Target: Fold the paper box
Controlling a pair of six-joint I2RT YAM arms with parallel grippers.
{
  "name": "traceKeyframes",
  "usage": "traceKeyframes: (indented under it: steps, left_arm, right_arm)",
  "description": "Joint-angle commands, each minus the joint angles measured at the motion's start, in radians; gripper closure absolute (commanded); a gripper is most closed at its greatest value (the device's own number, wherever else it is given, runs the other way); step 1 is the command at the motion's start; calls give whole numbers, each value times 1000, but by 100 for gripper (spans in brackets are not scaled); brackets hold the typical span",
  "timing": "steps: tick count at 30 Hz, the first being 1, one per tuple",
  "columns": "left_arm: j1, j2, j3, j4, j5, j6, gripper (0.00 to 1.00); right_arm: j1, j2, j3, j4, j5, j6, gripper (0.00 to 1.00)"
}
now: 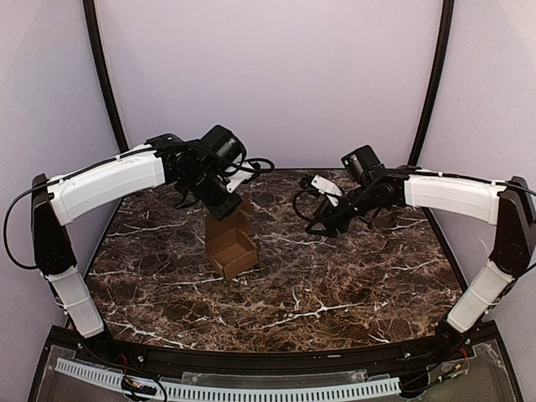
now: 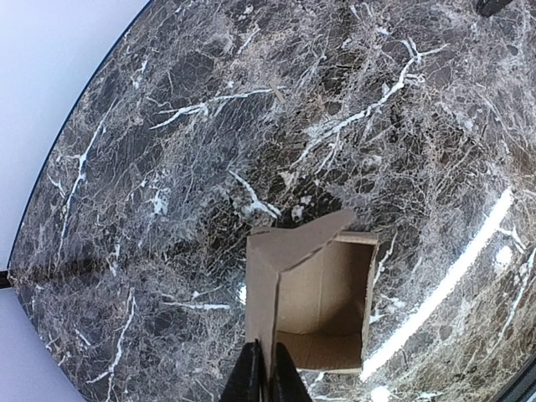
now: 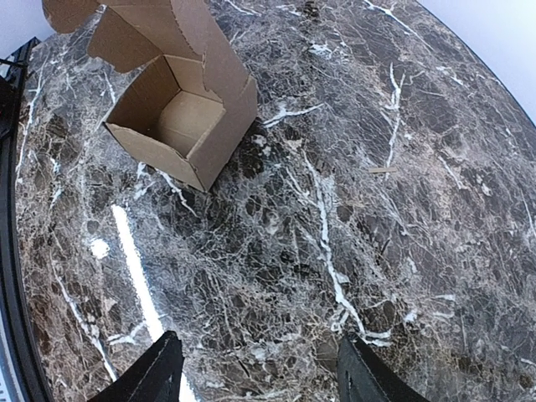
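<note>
1. The paper box (image 1: 232, 249) stands on the dark, white-veined marble desk (image 1: 335, 285), left of the middle and nearer the far edge than the near one. It is plain brown cardboard, unmarked.
2. The box is set up as a shallow tray with its top open. In the right wrist view the bare floor and inner walls show, with one corner turned towards that camera.
3. Its lid flap (image 2: 295, 244) rises from the far wall and is not folded down over the opening. Side tabs hang from the flap's edges.
4. The left arm (image 1: 109, 180) reaches in from the left and bends down over the far side of the box.
5. The left fingers (image 2: 249, 377) are pinched together on the thin edge of the raised flap. In the left wrist view the cardboard runs straight down between them, with no gap on either side.
6. The right arm (image 1: 452, 194) stretches in from the right, and its end is held above the desk, well apart from the box.
7. The right fingers (image 3: 159, 373) are spread wide with nothing between them but bare marble below. The box lies towards the upper left of that view, and they do not touch it.
</note>
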Motion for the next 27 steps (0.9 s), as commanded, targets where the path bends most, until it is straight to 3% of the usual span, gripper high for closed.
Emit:
traceKeyframes:
  steps: [1,4,5,7,12,15,21,27]
  left_arm:
    - [4,-57,-56,35,4,32,96]
    - [3,-71,-78,79,7,59,90]
    - [3,-72,-74,84,-5,58,79]
    - [2,-97,-62,92,-25,43,66]
    - [-20,-245,-99,191,-74,-27,46]
    - [-24,-376,-183,250,-130,-110,42]
    - [-25,-615,-519,403,-234,-275,38]
    - [-26,-702,-690,392,-220,-349,38]
  right_arm:
    - [-1,39,32,17,-79,36,37]
    - [-1,90,78,3,-99,50,37]
    - [-1,107,93,-2,-103,53,37]
    - [-1,140,122,-11,-113,58,37]
    - [-1,185,194,-12,-114,24,37]
    - [-1,214,237,3,-110,9,37]
    - [-1,281,290,47,-163,41,37]
    - [-3,234,249,188,-123,43,35]
